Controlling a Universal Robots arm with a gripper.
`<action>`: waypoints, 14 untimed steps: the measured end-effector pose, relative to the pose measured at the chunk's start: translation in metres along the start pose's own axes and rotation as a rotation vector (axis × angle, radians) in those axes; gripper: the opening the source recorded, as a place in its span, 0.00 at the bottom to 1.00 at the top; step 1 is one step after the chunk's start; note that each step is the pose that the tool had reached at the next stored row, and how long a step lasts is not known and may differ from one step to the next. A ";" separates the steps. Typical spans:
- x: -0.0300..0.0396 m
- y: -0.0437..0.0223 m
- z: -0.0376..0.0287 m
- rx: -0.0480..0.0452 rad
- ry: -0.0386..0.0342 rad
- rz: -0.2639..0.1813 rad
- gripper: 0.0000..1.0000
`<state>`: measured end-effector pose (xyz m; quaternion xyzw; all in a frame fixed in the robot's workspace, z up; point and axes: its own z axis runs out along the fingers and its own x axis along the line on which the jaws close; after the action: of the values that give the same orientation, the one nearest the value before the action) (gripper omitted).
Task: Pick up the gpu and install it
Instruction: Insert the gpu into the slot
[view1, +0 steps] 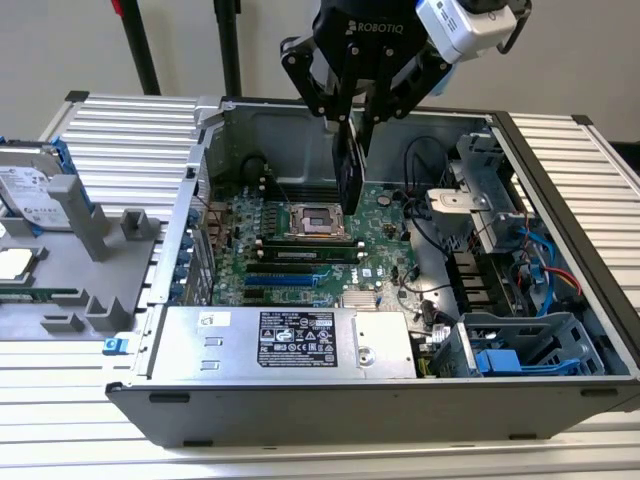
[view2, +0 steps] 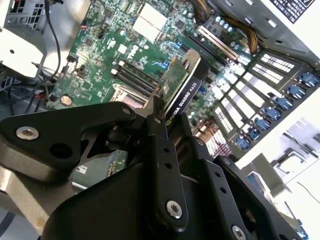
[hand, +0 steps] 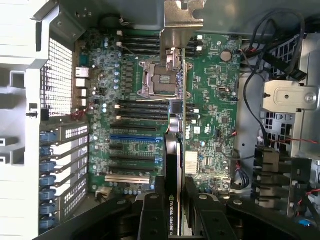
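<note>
Item: gpu (view1: 349, 172) — held edge-on over the motherboard (view1: 390, 232), my gripper (view1: 352, 122) closed on its upper edge. Handling, I judge: keep it upright, edge parallel to the expansion slots (hand: 134, 136) — bracket (hand: 182, 20) rearward.

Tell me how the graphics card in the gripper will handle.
The graphics card is probably stiff: it hangs straight below the gripper, edge down. Likely light, since a pinch at one edge holds it. Probably fragile: bare green circuitry on one face, and the metal bracket could knock the motherboard.
</note>
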<state>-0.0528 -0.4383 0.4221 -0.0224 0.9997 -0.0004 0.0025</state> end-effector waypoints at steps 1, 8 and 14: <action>0.0000 0.0000 0.0000 -0.0001 0.0000 -0.007 0.00; 0.0000 0.0000 0.0000 -0.0002 0.0000 -0.050 0.00; 0.0000 0.0000 0.0000 -0.0004 -0.0001 -0.087 0.00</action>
<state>-0.0528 -0.4383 0.4221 -0.0657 0.9978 -0.0003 0.0025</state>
